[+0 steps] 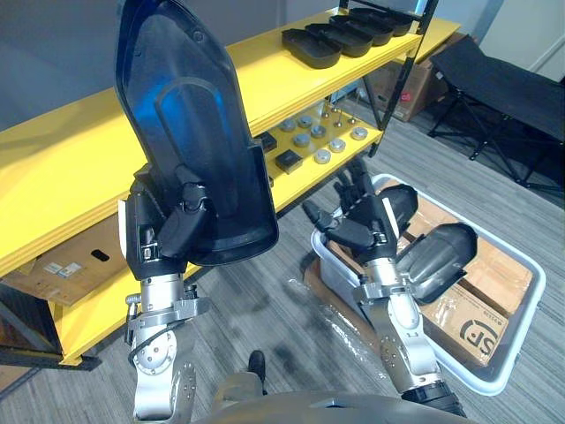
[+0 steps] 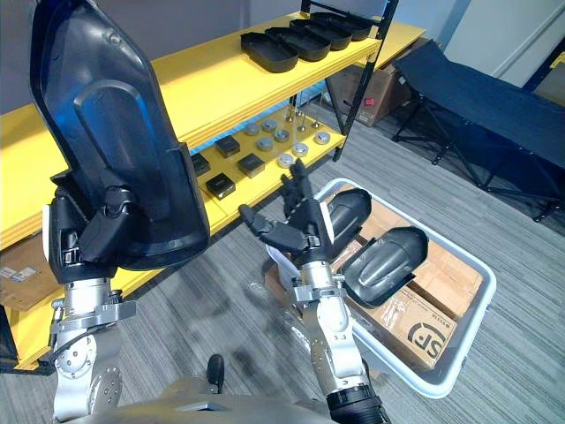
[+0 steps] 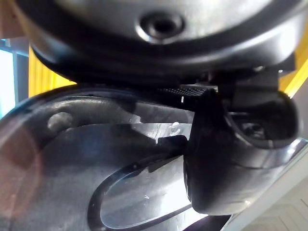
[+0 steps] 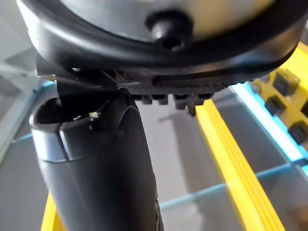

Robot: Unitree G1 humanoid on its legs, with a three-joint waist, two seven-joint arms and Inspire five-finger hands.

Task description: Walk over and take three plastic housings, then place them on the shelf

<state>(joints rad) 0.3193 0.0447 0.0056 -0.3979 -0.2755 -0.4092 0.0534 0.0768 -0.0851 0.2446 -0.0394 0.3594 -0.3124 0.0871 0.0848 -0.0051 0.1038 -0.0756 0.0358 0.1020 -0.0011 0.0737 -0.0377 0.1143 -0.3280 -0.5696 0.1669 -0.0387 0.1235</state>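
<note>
My left hand (image 1: 172, 225) is shut on the lower edge of a large black plastic housing (image 1: 190, 132) and holds it upright in front of the yellow shelf (image 1: 79, 155). In the left wrist view the thumb (image 3: 226, 159) presses on the housing's hollow inner side (image 3: 72, 168). My right hand (image 1: 362, 221) is open with its fingers spread, and it hovers over the near-left rim of a white bin (image 1: 521, 353). Two more dark housings (image 1: 441, 256) (image 1: 402, 203) lie in that bin on cardboard. Several housings (image 1: 340, 35) sit in a row at the far right of the shelf's top board.
The shelf's lower board carries round metal parts (image 1: 313, 132) and small black boxes (image 1: 289, 160). Beyond the shelf's end stand a cardboard box (image 1: 406, 88) and a black folding cot (image 1: 503, 79). The grey floor (image 1: 265, 309) lies between shelf and bin.
</note>
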